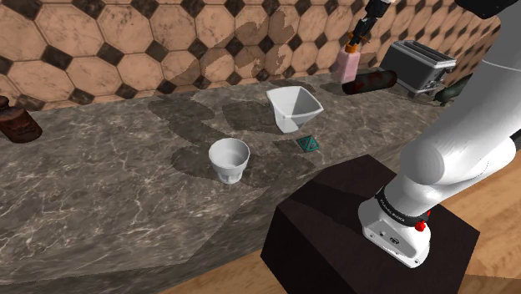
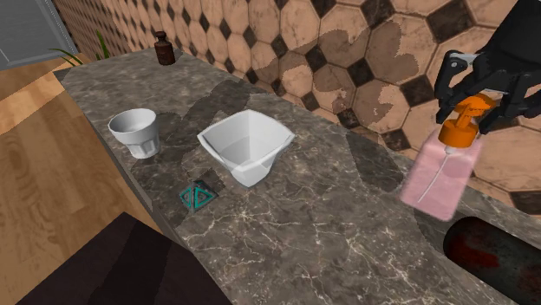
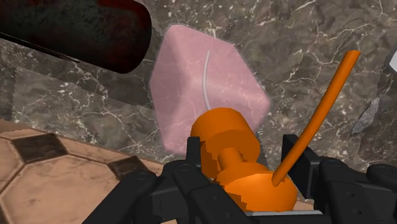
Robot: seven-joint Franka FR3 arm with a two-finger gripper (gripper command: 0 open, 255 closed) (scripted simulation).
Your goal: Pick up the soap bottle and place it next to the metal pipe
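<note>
The bottle (image 2: 440, 178) hangs tilted from its orange pump (image 2: 459, 126), which the end effector (image 2: 470, 102) clasps between its fingers (a high hold, so the pink body dangles askew below). It seems just clear of the worktop (image 2: 329, 234), near the tiled wall (image 2: 347, 52). The pipe (image 2: 496, 257) lies at about 5 o'clock from the bottle in the second exterior view, near but apart, so the hold looks suited to lowering the bottle beside it.
</note>
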